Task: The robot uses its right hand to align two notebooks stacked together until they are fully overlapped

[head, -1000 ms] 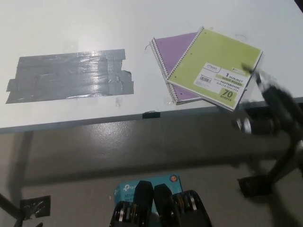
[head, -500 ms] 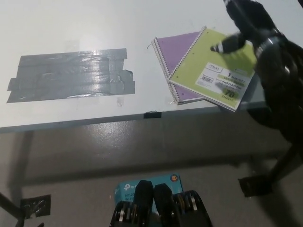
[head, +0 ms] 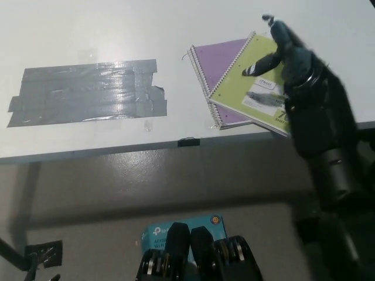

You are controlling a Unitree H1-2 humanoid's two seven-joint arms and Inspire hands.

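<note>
Right hand (head: 285, 50) is over the green notebook (head: 249, 88), fingers apart, grasping nothing; contact can't be told. Green notebook lies on top, rotated clockwise off the purple notebook (head: 218, 61) beneath, which pokes out to the hand's left and at the near corner. Both sit near the surface (head: 88, 35) front edge. Left hand's fingertips just in view at bottom left. Grey tape patch (head: 88, 91) well apart.

Single head view, steeply down, table (head: 88, 35) near

Black R hand (head: 291, 54) over green notebook (head: 253, 88), skewed atop purple notebook (head: 217, 61).
</note>
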